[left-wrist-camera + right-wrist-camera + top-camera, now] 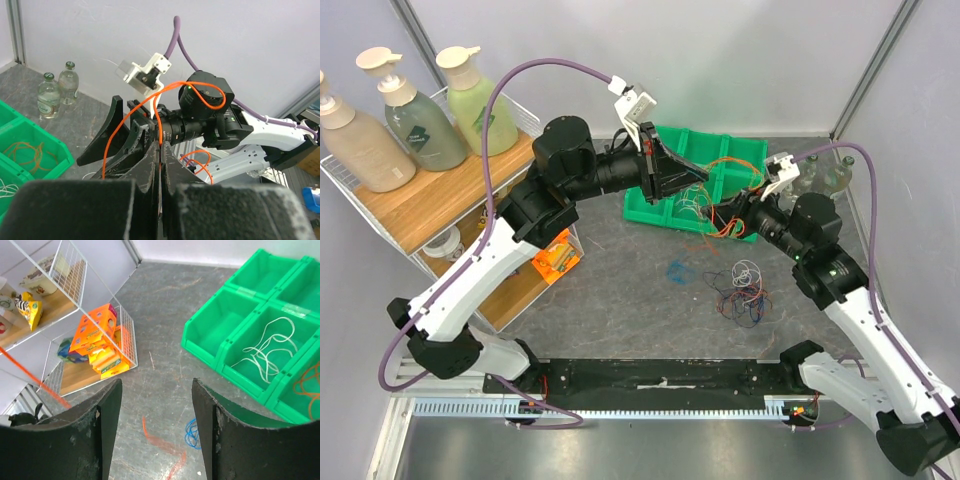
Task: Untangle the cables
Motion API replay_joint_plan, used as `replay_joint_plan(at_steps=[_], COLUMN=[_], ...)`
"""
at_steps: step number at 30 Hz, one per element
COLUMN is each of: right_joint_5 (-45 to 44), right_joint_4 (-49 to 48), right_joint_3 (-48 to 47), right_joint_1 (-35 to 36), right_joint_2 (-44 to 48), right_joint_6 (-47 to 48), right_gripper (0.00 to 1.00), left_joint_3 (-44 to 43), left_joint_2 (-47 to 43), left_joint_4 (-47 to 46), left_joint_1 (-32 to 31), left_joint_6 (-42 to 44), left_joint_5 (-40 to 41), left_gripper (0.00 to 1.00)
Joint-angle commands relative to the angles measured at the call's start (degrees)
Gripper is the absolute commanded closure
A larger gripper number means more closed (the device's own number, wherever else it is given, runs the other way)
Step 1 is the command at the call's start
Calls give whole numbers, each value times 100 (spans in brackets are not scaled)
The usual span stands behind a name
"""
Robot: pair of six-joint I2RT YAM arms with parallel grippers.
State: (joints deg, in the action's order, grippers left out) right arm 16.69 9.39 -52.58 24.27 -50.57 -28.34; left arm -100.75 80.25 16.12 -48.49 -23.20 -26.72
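Your grey table has a wire shelf at left and a green tray at the back. The left gripper reaches rightward over the tray, fingers pressed together on an orange cable. The cable arches toward the right gripper, whose jaws are spread. Other cables lie tangled on the table, right of centre.

Both arms are white with black joints, trailing purple hoses.
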Motion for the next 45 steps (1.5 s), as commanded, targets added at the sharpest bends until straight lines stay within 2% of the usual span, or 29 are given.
replay_joint_plan(at_steps=[1, 4, 6, 9, 11, 16, 20, 24, 26, 29, 33, 41, 45], right_joint_5=[-646, -1972, -2467, -2425, -2285, -1889, -1688, 23, 421, 835, 1020, 1135, 793], right_joint_4=[-281, 772, 1292, 1898, 2364, 3849, 4440, 4160, 4106, 3957, 3913, 3939, 4194], right_joint_3=[-393, -796, -982, -1437, -2017, -4379, -5437, -5439, -5316, -5105, -4710, -4077, -3971], right_joint_1=[16, 7, -2, -10, -19, -19, -19, -10, -10, -10, -19, -10, -19], right_joint_2=[319, 354, 424, 486, 285, -1075, -1797, -2211, -2334, -2431, -2344, -1878, -1755], right_joint_6=[170, 223, 407, 768, 742, 172, -180, -155, -137, -111, -40, 188, 452], right_gripper=[35, 35, 35, 33, 27, 26, 25, 22, 23, 31, 39, 39, 36], left_joint_3=[-235, -252, -252, -226, -217, 11, 64, 108, 134, 187, 231, 346, 135], left_joint_2=[52, 53, 35, 17, 26, 105, 166, 219, 254, 272, 263, 281, 395], left_joint_4=[-144, 13, 250, 628, 822, 1138, 1402, 1490, 1508, 1517, 1570, 1649, 1885], left_joint_1=[24, 33, 24, 50, 85, 112, 138, 147, 138, 147, 156, 147, 147], left_joint_6=[-158, -185, -159, -97, -36, 342, 527, 597, 597, 615, 685, 887, 1203], left_joint_5=[-316, -63, 341, 974, 1107, 1107, 1222, 1108, 1020, 897, 835, 616, 457], left_gripper=[98, 98, 98, 98, 98, 98, 98, 98, 98, 98, 98, 98, 98])
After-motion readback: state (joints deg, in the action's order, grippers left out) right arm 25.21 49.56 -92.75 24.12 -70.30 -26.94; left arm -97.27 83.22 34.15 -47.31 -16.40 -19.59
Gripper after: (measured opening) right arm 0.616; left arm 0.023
